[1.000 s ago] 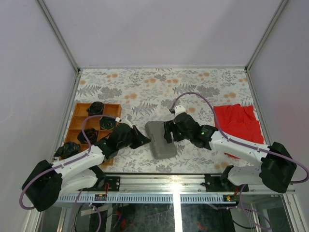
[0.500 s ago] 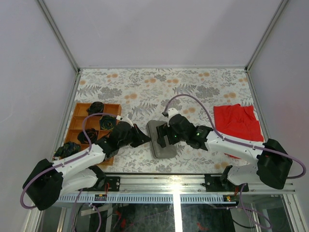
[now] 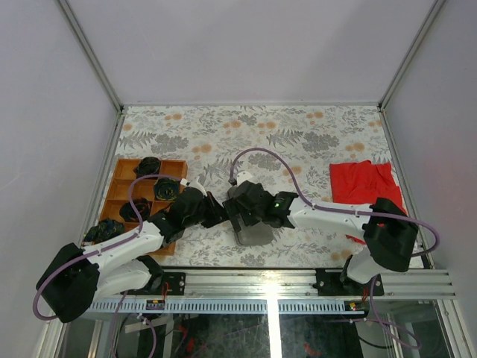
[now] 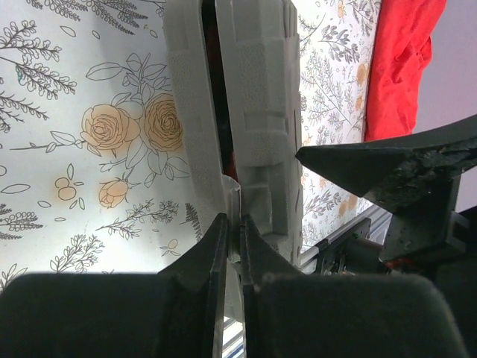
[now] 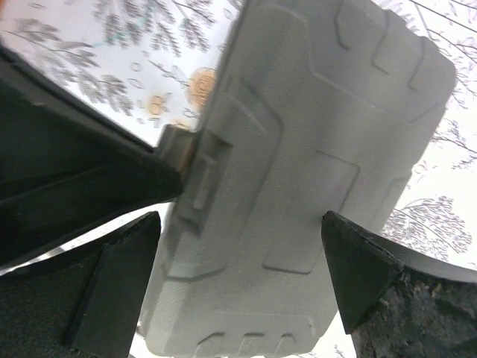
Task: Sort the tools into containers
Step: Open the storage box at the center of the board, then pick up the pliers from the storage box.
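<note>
My left claw (image 4: 232, 224) is closed, its two fingers pinching a thin pale lip on the long left edge of the case (image 4: 261, 112). Just above that pinch a dark slit runs between the case's two grey halves. What lies inside I cannot tell.

My right claw (image 5: 238, 216) is spread wide. One finger stands off each long side of the case's ribbed top, and neither touches the plastic in my right wrist view. The tip of my left claw meets the small latch block on the case's edge, beside my right claw's left finger.

The case lies flat near the middle of the desk's (image 3: 223, 134) near edge, largely hidden from above by my two wrists, which meet over it.

The tray (image 3: 119, 168) sits against the desk's left edge, toward the near-left corner. Dark coiled bundles fill several of its compartments, though they are too small to tell apart. My left arm crosses its near end.

A red cloth (image 3: 365, 190) lies crumpled at the right edge, well apart from the case.
</note>
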You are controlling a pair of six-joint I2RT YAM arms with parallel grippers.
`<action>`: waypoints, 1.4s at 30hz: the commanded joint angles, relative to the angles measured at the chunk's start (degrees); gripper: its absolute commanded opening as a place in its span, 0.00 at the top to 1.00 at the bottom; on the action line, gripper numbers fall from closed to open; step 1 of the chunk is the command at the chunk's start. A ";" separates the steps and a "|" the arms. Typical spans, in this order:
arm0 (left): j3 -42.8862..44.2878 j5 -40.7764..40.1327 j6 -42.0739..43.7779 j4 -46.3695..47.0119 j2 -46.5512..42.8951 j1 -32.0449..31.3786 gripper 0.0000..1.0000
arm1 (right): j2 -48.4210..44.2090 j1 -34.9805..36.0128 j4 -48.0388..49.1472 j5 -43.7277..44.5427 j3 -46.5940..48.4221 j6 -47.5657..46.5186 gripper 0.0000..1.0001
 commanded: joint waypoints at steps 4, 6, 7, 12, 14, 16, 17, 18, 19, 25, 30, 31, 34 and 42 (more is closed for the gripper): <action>1.44 1.15 0.92 3.37 -0.87 0.21 1.00 | 0.52 1.16 -8.22 12.88 3.50 0.53 0.06; 1.20 0.65 0.88 3.07 -0.97 0.17 1.00 | -1.38 1.10 -8.74 14.86 2.39 0.49 0.07; 1.06 0.52 0.77 3.08 -0.99 0.22 1.00 | -2.23 1.03 -8.91 15.36 1.95 0.22 0.07; 0.75 -0.04 0.45 2.98 -0.36 0.20 1.00 | -7.83 -0.40 -8.80 14.82 -2.12 0.96 0.08; 0.71 -0.14 0.47 3.00 -0.09 0.21 1.00 | -10.43 -1.39 -8.89 14.58 -3.71 1.60 0.08; 0.60 -0.26 0.60 2.81 0.05 0.21 1.00 | -12.89 -2.96 -9.10 13.53 -5.22 2.13 0.09; 0.44 -0.43 0.65 2.78 0.08 0.24 1.00 | -14.07 -4.09 -8.97 12.67 -6.19 2.31 0.10; 0.25 -0.58 0.65 2.76 0.24 0.22 1.00 | -15.37 -5.29 -8.69 11.84 -7.14 2.43 0.10; 0.08 -0.64 0.65 2.81 0.37 0.22 1.00 | -16.55 -6.90 -8.27 10.83 -8.25 2.46 0.11; -1.51 -1.07 0.65 3.82 1.44 0.24 1.00 | -23.06 -14.36 -5.27 6.08 -14.93 2.79 0.12; -2.92 -1.38 0.82 5.07 3.09 0.32 1.00 | -24.08 -18.19 -6.29 7.72 -17.66 3.46 0.12; -3.20 -1.46 0.82 5.20 3.29 0.31 1.00 | -24.22 -18.60 -7.01 9.01 -17.81 3.81 0.12; -3.92 -2.01 0.92 5.17 3.34 0.31 1.00 | -25.00 -19.15 -9.68 14.21 -17.37 4.42 0.11; -5.56 -2.80 1.26 6.01 3.71 0.29 1.00 | -28.45 -19.27 -8.99 15.22 -14.36 -1.11 0.11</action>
